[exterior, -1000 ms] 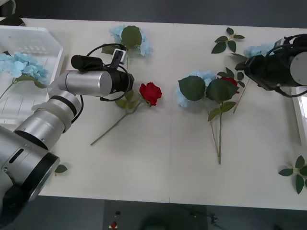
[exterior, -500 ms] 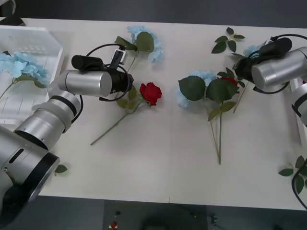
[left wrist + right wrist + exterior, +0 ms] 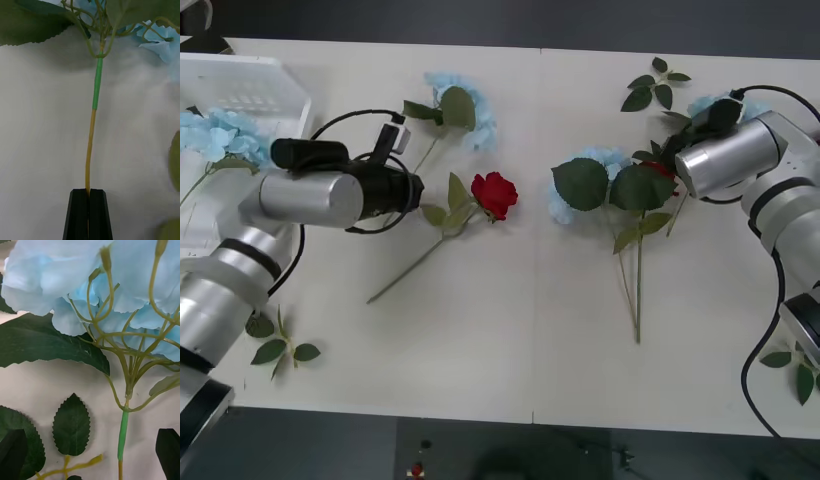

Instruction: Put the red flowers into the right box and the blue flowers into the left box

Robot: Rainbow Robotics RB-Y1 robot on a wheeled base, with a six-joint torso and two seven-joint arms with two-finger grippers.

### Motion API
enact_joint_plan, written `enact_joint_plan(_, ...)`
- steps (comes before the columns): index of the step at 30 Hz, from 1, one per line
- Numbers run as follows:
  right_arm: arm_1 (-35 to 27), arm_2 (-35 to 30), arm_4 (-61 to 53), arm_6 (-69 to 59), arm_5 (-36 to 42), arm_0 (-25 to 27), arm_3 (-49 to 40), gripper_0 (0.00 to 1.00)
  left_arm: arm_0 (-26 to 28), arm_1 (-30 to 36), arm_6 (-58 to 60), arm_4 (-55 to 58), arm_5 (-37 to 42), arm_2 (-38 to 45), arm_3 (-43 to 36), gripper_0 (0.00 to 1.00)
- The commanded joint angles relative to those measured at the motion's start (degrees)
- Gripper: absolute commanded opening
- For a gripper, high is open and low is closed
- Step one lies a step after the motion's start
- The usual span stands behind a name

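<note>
White tabletop spreads under both arms. Left gripper pinches the yellow-green stem end of a blue hydrangea; its stem runs straight away from the fingers, and the gridded left box lies near (a short carry, I judge). Right gripper stands wide around another blue cluster. One velvety red rose lies between.

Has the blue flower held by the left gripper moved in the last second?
Yes. The blue flower swung right, then back toward the left box, following the left gripper clamped on its stem.
</note>
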Motion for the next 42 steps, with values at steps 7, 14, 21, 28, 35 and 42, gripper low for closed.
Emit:
enact_joint_plan(7,0.8,0.2,3.3,-4.0,0.9,-1.6,0.6,0.93,18.7,9.4,0.4,4.4,5.4,5.9,-27.4,0.0)
enact_joint_plan(14,0.8,0.2,3.6,-4.3,1.0,-1.6,0.9,0.0,27.9,11.4,-0.1,5.0,5.4,9.2,-36.6,0.0)
enact_joint_plan(21,0.8,0.2,3.8,-4.3,0.9,-1.6,0.9,0.0,27.9,11.5,-0.7,4.9,5.5,9.9,-37.5,0.71)
enact_joint_plan(28,0.9,0.2,3.9,-4.2,0.9,-1.6,0.9,0.0,19.3,10.8,-0.4,5.0,10.1,9.8,-32.3,0.72)
enact_joint_plan(35,-0.2,-1.6,-1.8,-3.2,0.9,-1.9,-0.1,0.0,11.8,6.4,-0.6,4.0,10.1,8.8,-22.2,0.72)
enact_joint_plan(42,-5.2,-4.0,-16.9,6.8,5.4,-1.8,-6.6,0.0,7.4,3.2,-0.8,-1.8,10.1,8.1,-16.1,0.73)
